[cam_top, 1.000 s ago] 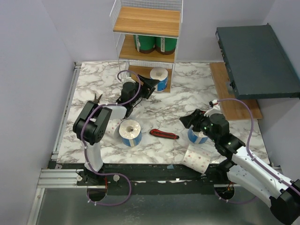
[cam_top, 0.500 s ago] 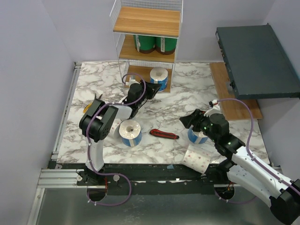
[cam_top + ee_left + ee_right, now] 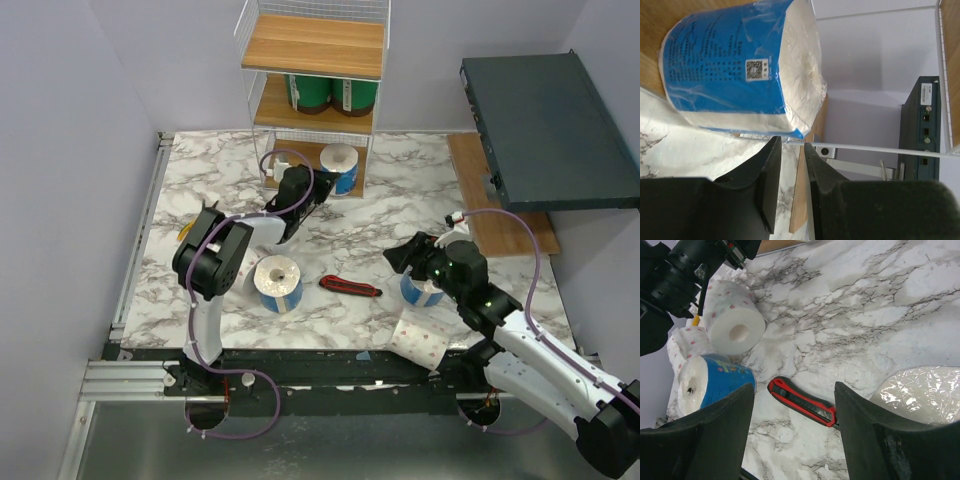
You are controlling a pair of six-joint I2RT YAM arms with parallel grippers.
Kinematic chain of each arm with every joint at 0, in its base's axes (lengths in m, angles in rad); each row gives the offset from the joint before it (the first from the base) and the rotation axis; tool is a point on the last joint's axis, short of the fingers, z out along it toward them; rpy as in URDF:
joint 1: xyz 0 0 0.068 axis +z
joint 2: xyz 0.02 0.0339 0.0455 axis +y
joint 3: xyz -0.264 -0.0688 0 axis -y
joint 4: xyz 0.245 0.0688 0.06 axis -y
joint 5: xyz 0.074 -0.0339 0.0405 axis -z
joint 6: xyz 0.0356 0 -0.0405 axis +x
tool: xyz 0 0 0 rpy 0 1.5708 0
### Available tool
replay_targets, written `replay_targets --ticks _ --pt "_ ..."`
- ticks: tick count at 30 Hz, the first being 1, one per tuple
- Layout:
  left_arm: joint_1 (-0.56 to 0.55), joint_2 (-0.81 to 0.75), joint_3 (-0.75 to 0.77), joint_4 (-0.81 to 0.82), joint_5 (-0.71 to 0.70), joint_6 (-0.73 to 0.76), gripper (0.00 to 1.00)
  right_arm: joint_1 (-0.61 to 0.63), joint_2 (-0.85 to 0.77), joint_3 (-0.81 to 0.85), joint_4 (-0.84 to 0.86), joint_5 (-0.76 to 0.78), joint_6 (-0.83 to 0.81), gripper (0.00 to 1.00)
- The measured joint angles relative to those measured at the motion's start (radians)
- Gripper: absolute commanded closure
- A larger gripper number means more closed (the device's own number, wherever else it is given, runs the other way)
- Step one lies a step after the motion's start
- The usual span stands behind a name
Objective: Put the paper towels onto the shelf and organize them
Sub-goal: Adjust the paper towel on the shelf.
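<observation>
The shelf stands at the back, with two green-wrapped paper towels on its middle tier. A blue-wrapped roll lies on the bottom tier. My left gripper sits just in front of it. A narrow gap shows between the jaws, with nothing in it. My right gripper hangs open above the marble, over a blue roll. Another blue roll and a dotted white roll lie by the left arm. A dotted roll lies near the front edge.
A red-and-black utility knife lies mid-table between the arms. Yellow-handled pliers peek out behind the left arm. A dark slab overhangs a wooden board at the right. A white shelf wire crosses just past my left fingertips.
My left gripper has moved right, closer to the shelf's bottom tier, and its jaws have narrowed from wide apart to a slim gap. The right arm has not moved.
</observation>
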Motion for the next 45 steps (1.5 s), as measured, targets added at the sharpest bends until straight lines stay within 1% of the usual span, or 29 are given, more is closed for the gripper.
replay_targets --ticks 8,13,33,36,38,45 --pt "0.000 0.077 0.156 -0.121 -0.004 0.035 0.80 0.000 0.000 0.004 -0.009 0.018 -0.007 0.31" --pt "0.000 0.106 0.198 -0.164 -0.004 0.042 0.81 0.000 0.000 0.005 -0.023 0.028 -0.014 0.31" --pt "0.001 0.253 0.448 -0.265 0.000 0.050 0.80 0.000 0.010 0.006 -0.031 0.051 -0.026 0.31" --pt "0.005 0.250 0.439 -0.259 0.003 0.057 0.80 0.000 0.010 0.006 -0.031 0.056 -0.027 0.31" --pt "0.006 0.235 0.397 -0.242 0.003 0.060 0.80 0.000 0.008 0.006 -0.031 0.060 -0.027 0.31" --pt "0.041 0.121 0.154 -0.168 0.001 0.044 0.80 0.000 0.005 0.006 -0.031 0.062 -0.027 0.31"
